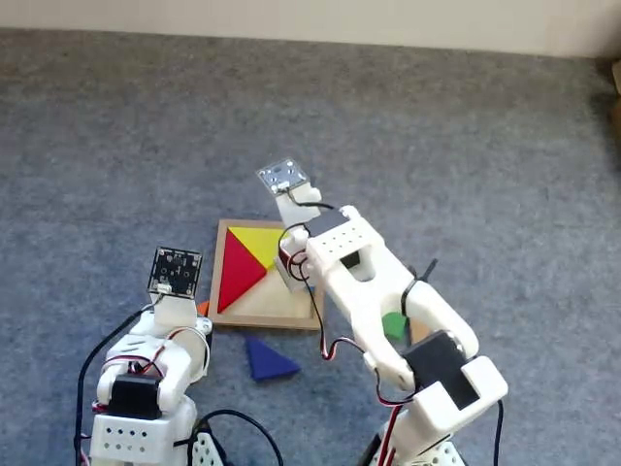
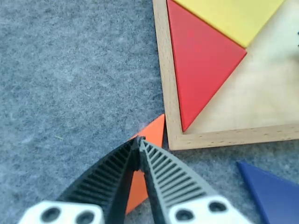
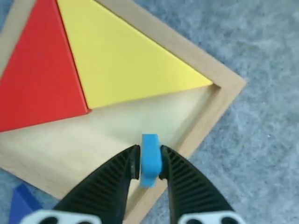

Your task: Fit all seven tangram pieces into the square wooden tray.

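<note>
We've got the small blue wooden piece (image 3: pixel 149 140), light, stiff, probably slick, pinched across its flat faces in the right gripper (image 3: pixel 149 153) over the square wooden tray (image 3: pixel 224 86); the left gripper (image 2: pixel 139 145) sits closed over the orange triangle (image 2: pixel 156 131).

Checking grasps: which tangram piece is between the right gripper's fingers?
The light blue piece, pinched over the tray; red and yellow lie inside it, orange and dark blue outside.

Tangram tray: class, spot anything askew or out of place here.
The light blue piece stands on edge in the right gripper over the tray, not flat like the seated red triangle and yellow triangle.
</note>
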